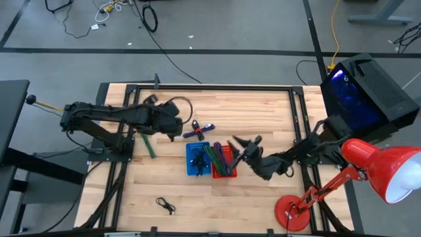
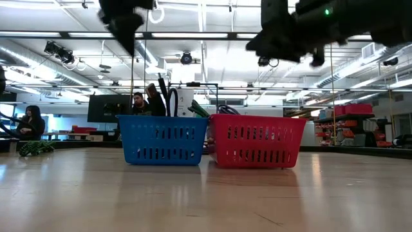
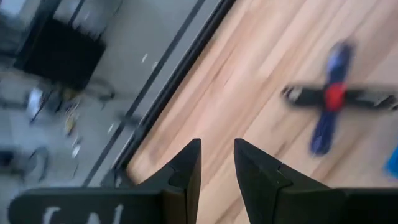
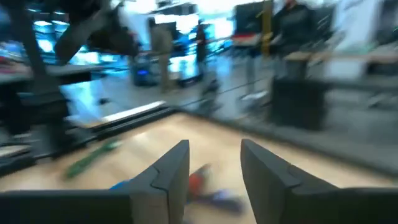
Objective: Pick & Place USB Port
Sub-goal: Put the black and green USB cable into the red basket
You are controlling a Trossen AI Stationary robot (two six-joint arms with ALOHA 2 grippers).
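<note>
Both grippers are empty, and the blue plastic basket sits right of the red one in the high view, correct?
Not quite. The high view shows the blue plastic basket left of the red plastic basket, touching it. The left gripper and right gripper are indeed open and empty.

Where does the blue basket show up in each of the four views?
High view: the blue basket sits at the table's centre, touching the red basket on its right.
Low view: the blue basket stands left of centre, the red basket beside it.
Left wrist view: only a blue sliver at the right edge, probably the basket.
Right wrist view: a blurred blue patch by the claw, uncertain.
Shared landmark: the red basket.
</note>
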